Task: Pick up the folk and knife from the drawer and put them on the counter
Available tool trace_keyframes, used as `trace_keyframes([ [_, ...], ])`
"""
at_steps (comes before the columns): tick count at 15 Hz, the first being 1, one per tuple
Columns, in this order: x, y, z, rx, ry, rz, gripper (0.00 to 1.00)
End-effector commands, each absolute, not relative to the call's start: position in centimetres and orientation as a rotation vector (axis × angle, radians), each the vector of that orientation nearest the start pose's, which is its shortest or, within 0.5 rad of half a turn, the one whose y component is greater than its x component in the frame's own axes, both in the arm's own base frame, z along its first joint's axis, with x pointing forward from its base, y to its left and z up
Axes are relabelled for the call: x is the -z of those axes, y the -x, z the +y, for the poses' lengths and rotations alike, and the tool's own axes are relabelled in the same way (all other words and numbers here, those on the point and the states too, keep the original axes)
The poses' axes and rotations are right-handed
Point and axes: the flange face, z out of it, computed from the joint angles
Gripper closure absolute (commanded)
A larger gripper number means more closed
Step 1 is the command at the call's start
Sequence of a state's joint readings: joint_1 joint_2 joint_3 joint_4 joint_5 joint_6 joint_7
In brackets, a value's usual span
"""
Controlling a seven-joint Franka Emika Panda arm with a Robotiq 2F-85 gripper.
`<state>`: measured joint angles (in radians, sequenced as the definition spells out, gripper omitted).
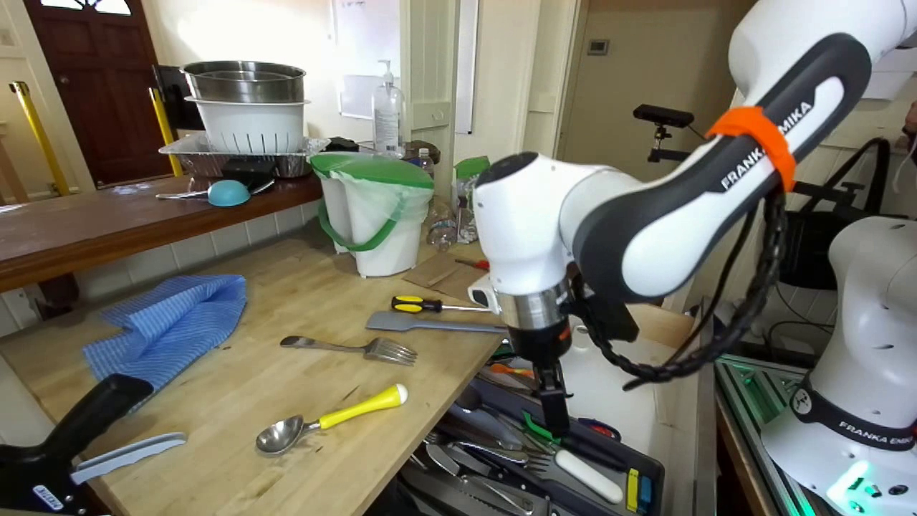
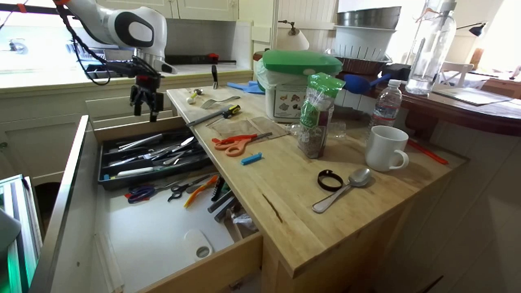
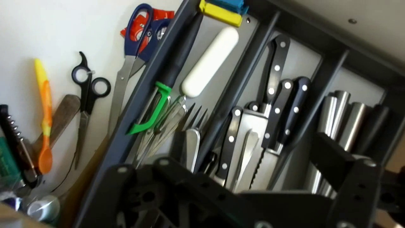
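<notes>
While the gripper overhangs the drawer, "FRANKA" shows.

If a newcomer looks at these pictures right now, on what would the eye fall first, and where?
Probably on the large white robot arm with its bright orange band, the gripper hanging open above the crowded drawer. Next may come the white bucket with its green lid, standing on the counter, and the yellow-handled spoon lying near the fork there.
</notes>
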<state>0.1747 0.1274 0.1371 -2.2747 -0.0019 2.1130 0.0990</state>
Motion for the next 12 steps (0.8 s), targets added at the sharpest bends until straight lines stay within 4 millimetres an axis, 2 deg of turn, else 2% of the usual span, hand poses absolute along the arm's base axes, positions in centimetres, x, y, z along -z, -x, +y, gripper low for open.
trace_keyframes([
  [1, -25.0, -42.2, 14.8, -0.319, 3.211, -0.193, 0.0],
  [4, -22.0, -39.7, 13.2, -0.273, 3.211, 0.093, 0.0],
  [7, -20.2, -38.4, 10.5, -0.263, 3.206, 0.36, 0.0],
  [9, -19.4, -38.4, 8.5, -0.241, 3.187, 0.536, 0.0],
  [11, -18.8, -39.2, 6.3, -0.209, 3.158, 0.703, 0.0],
  [12, -18.7, -39.7, 5.3, -0.223, 3.128, 0.733, 0.0],
])
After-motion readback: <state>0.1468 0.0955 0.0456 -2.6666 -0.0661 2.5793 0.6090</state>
